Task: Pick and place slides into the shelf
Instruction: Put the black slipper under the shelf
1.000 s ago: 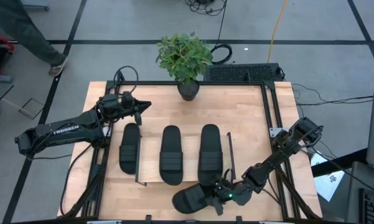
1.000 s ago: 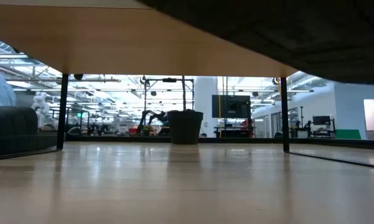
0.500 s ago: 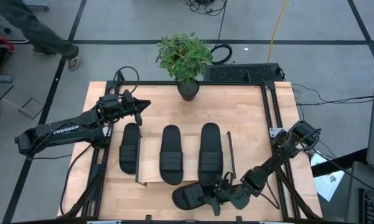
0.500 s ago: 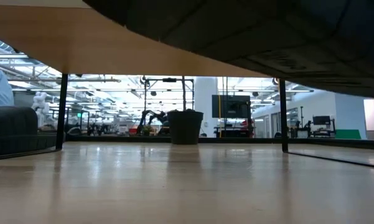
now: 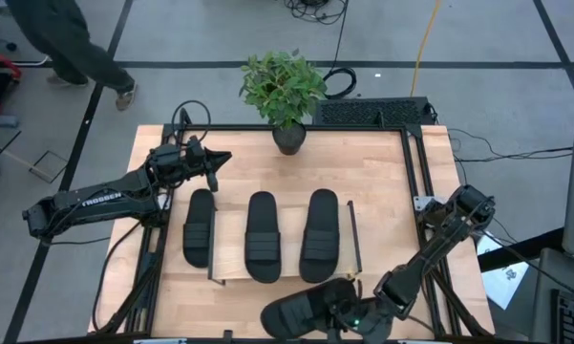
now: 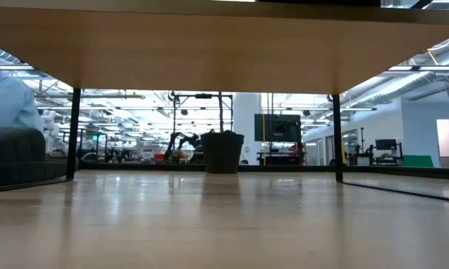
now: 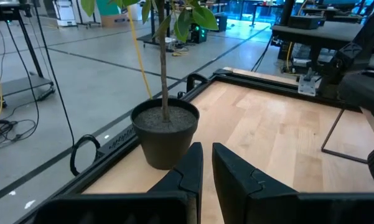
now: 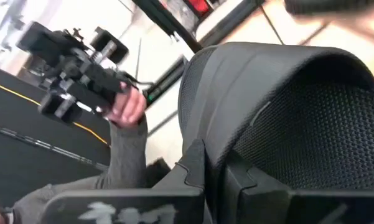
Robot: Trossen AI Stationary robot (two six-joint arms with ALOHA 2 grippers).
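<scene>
From above: two slides (image 5: 262, 236) on the shelf (image 5: 231, 250), a third on the table left of it, fourth slide (image 5: 301, 312) at the table's near edge, clamped in right gripper (image 5: 347, 315) — arm folded low. Left gripper (image 5: 217, 161) near-closed, empty, pointing at potted plant (image 7: 165, 127). Low view: the shelf's underside and the lab beyond.

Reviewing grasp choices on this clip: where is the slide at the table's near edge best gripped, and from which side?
Probably its raised strap band, pinched edge-on from the right, because the sole lies too flat and wide to span. The right gripper is shut on the fourth slide that way, its fingers closed on the band's rim.
</scene>
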